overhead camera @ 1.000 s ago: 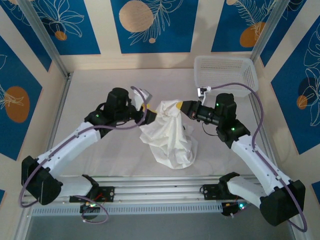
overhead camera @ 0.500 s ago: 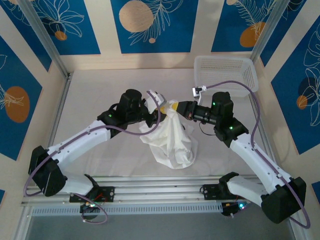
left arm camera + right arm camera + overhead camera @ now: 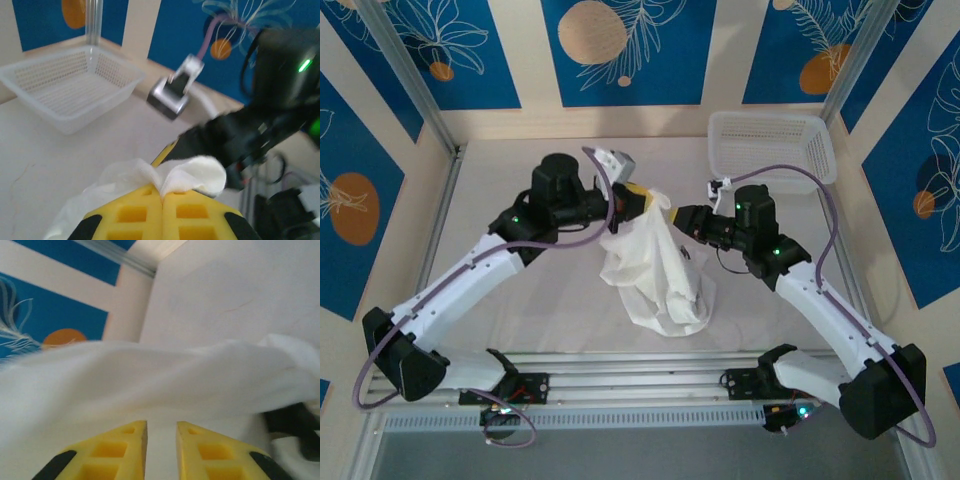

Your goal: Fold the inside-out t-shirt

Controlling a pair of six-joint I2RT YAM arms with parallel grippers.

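The left gripper (image 3: 642,203) (image 3: 162,195) is clamped tight on a bunched peak of the inside-out t-shirt (image 3: 660,270) (image 3: 192,175), a puff of white cloth sticking out past its yellow fingertips. From there the shirt hangs as a crumpled cone over the middle of the worktop (image 3: 520,180), its lower folds lying toward the near edge, well apart from the white mesh basket (image 3: 770,145) in the far right corner. The right gripper (image 3: 678,217) (image 3: 161,425) sits just beside the peak with its jaws a narrow gap apart, the cloth (image 3: 150,370) draped across just beyond its tips and nothing visibly pinched.

My arms (image 3: 470,278): white shells, black joints, green status lights (image 3: 303,65). Purple cables (image 3: 209,35) trailing. Fingers (image 3: 132,215) yellow, square pockets, black corners.
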